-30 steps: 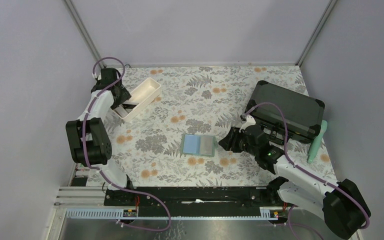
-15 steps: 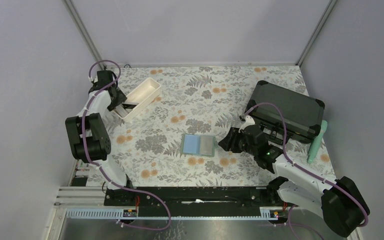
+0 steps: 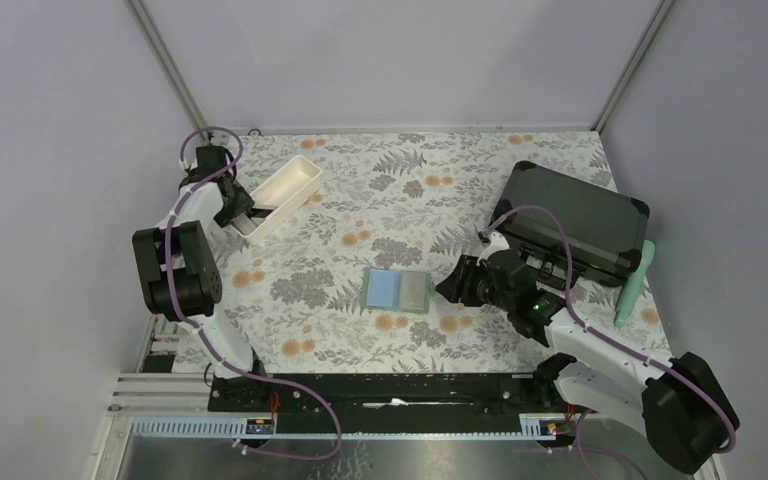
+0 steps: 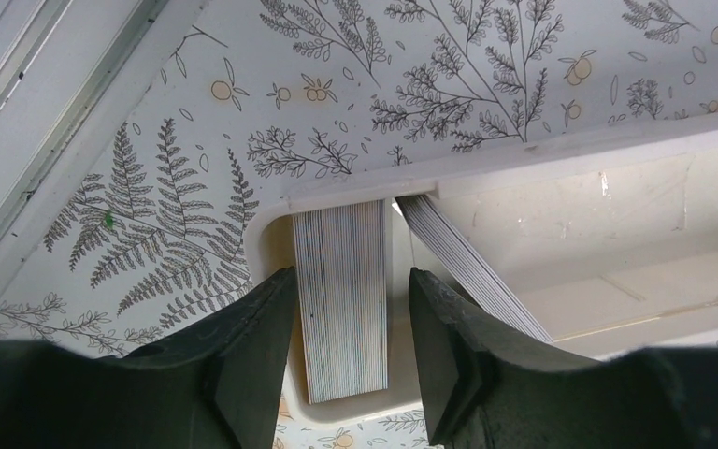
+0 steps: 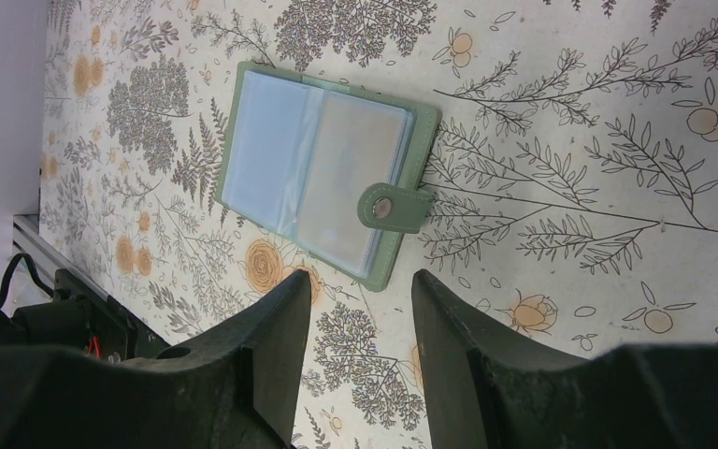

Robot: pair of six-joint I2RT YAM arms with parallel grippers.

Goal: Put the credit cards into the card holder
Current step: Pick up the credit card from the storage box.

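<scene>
**Left fingers around a card stack in the tray, holder lies open in the middle**

The left gripper is at the near-left end of the white tray, which lies at an angle on the floral tablecloth. In the left wrist view its two fingers stand apart, one on each side of a stack of credit cards. This stack stands on edge in the rounded end of the tray. A gap shows between the stack and the right finger. On the other side the view is too close, so I cannot tell if the finger touches the cards. A second stack leans tilted just beside the first one, further inside the tray.

The card holder lies open and flat near the middle of the table, well apart from the tray. The right wrist view shows its green cover, its pale blue pockets and a snap tab on one edge.

The right gripper is just beside the holder, on its right side, with the fingers apart and nothing between them.

A black hard case lies at the far right, and a mint-green object lies near its right side.
</scene>
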